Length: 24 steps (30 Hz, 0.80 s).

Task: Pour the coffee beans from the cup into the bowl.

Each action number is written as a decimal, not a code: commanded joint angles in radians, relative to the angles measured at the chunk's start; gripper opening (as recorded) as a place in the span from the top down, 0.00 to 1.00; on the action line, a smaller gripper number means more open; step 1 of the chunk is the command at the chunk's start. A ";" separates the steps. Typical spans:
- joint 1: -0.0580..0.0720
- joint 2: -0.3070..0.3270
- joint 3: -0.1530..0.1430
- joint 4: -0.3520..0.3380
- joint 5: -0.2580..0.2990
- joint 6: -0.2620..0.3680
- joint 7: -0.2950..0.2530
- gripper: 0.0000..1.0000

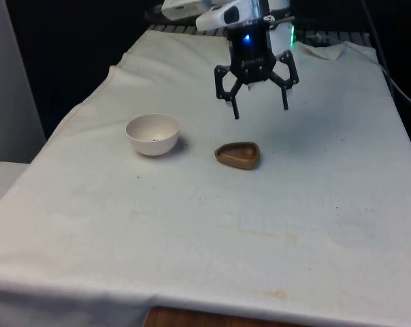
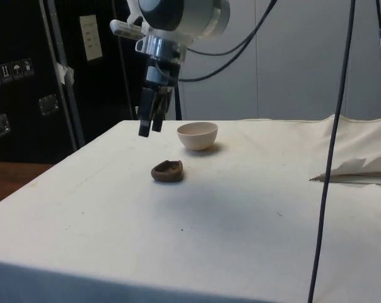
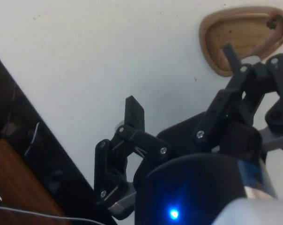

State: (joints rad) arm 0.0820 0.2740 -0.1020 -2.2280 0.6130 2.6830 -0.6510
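In the wrist view one gripper finger [image 3: 231, 58] crosses the brown wooden dish [image 3: 235, 40] and hides part of its inside. A small dark object [image 3: 274, 22] in the dish is too small to identify. In the front view, specks inside the white bowl [image 1: 152, 133] are too faint to identify.

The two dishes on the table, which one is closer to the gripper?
The brown wooden dish, flat and teardrop-shaped; the gripper hangs just above it. The white round bowl sits farther off.

1. The gripper [image 3: 181, 77] hangs over the white cloth [image 3: 108, 47], fingers spread wide, nothing between them.
2. A shallow wooden dish [image 3: 244, 35] sits just past one fingertip.
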 commanded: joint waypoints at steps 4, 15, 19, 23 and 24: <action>-0.005 -0.027 -0.003 0.000 -0.016 -0.017 0.014 0.00; -0.006 -0.085 -0.015 -0.003 -0.083 -0.051 0.072 0.00; -0.012 -0.110 -0.014 -0.001 -0.103 -0.067 0.089 0.00; -0.016 -0.127 -0.013 0.002 -0.118 -0.079 0.101 0.00; -0.020 -0.129 -0.005 0.003 -0.093 -0.074 0.080 0.00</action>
